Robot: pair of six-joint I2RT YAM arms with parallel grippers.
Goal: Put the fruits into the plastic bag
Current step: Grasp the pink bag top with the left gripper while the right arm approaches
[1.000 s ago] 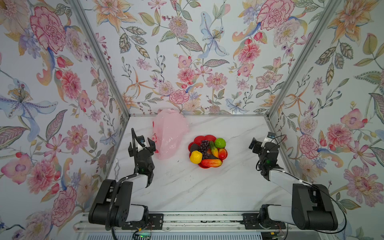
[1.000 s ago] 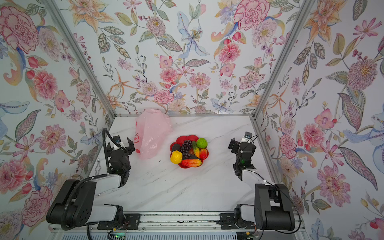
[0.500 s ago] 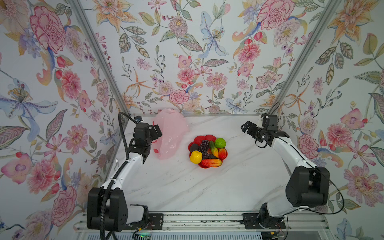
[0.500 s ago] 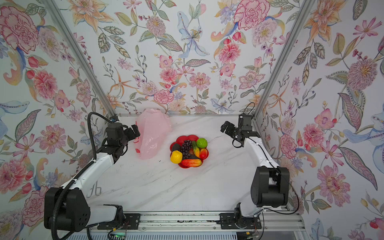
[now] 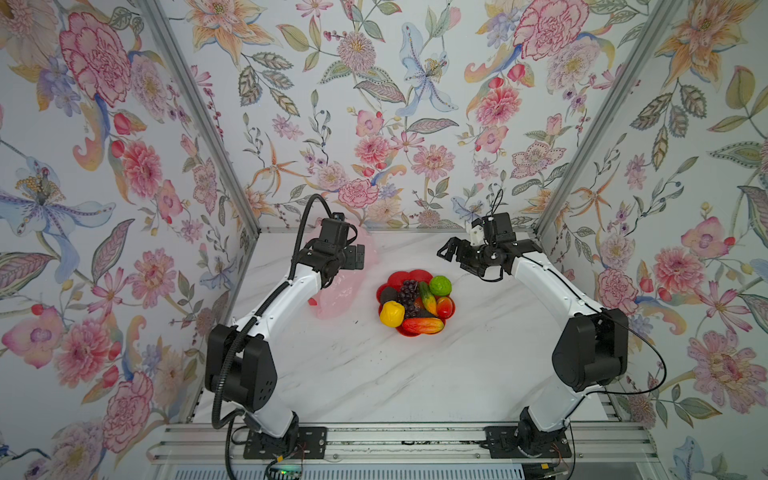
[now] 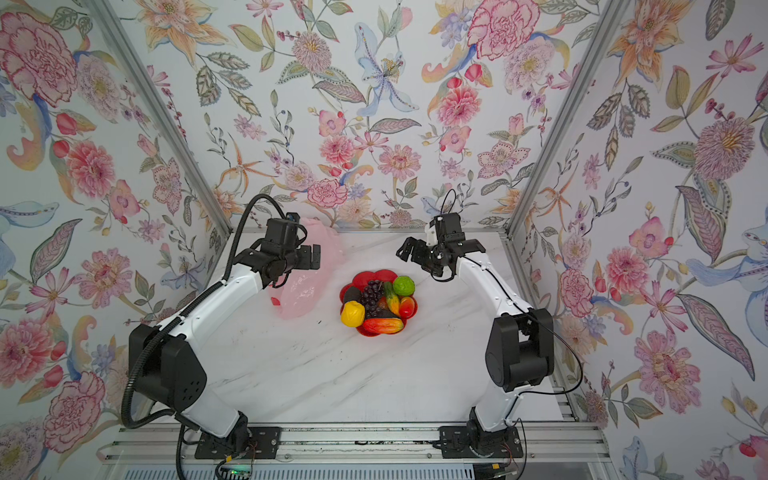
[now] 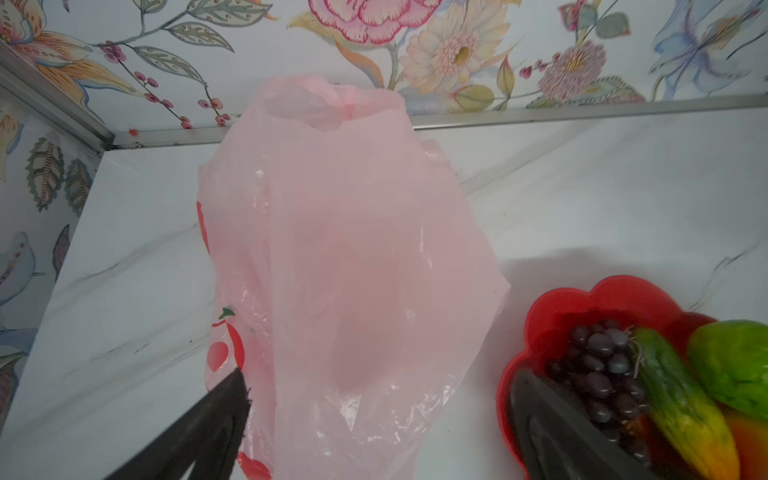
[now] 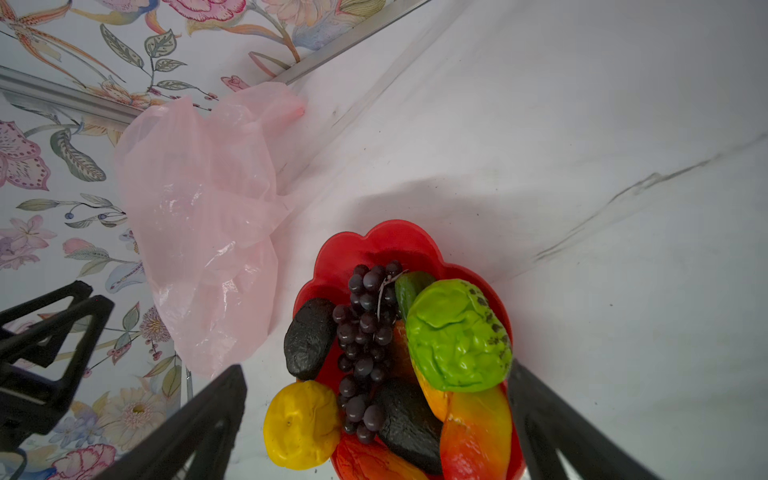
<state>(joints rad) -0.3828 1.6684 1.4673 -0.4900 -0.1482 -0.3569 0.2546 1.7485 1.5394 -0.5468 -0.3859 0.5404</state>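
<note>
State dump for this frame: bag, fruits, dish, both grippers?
plastic bag: lying slack on the table, unheld, no fruit visible inside.
fruits: all piled in the red dish, none gripped.
red dish: upright beside the bag, full.
left gripper: open, empty, above the bag.
right gripper: open, empty, in the air near the dish.

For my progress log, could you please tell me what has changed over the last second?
The left gripper rose slightly, moved inward and now hangs above the translucent pale pink plastic bag; the right gripper rose likewise, to beside the red flower-shaped dish. Both stayed open; nothing was grasped. Bag, dish and the glossy toy fruits in it have not moved.
</note>
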